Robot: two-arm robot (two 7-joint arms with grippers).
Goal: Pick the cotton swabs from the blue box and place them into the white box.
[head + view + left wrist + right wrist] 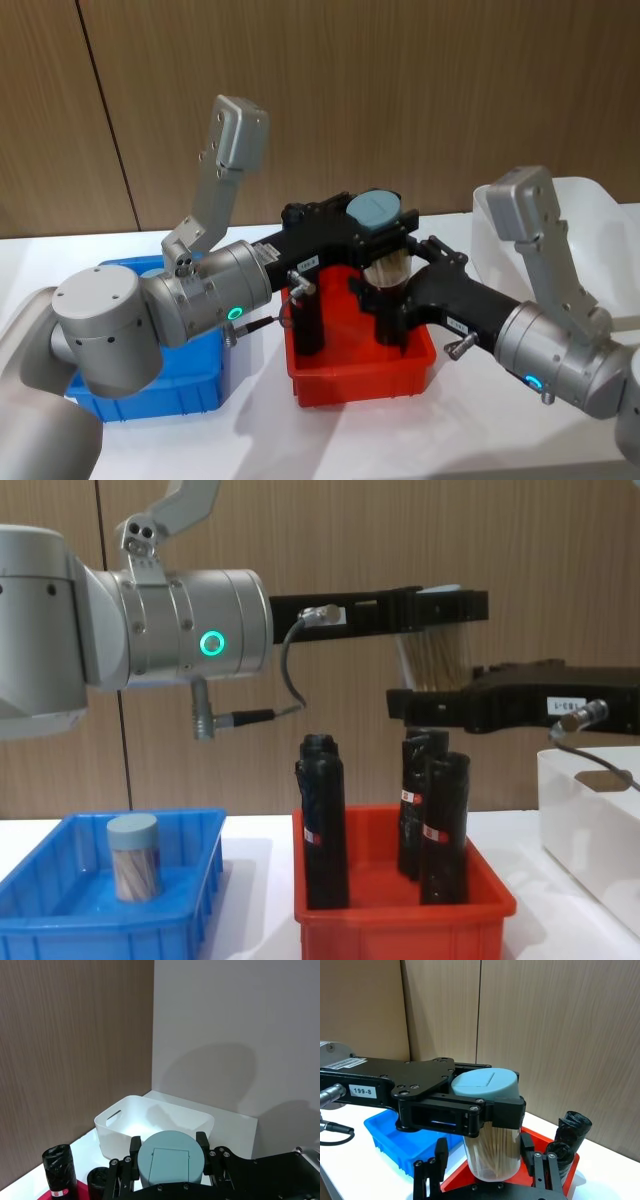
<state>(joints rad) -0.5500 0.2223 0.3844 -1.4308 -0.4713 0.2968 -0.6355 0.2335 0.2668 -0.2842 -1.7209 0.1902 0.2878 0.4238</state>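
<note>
Mid-handover, the left gripper (pixel 372 228) clamps one swab jar (pixel 386 268), the right gripper (pixel 388 300) gapes around its base, a second jar (pixel 132 857) waits at 8 o'clock in the blue box (pixel 60 920), and the white box (pixel 117 1132) looks empty.

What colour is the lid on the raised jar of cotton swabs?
Pale blue-grey lid, clamped in the left gripper; shows best in the right wrist view.

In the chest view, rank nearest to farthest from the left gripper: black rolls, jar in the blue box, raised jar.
1. Raised jar, clamped by its lid in the left gripper, right gripper around its lower part.
2. Black rolls, standing in the red bin below.
3. Second jar, in the blue box, low on the robot's left.
</note>
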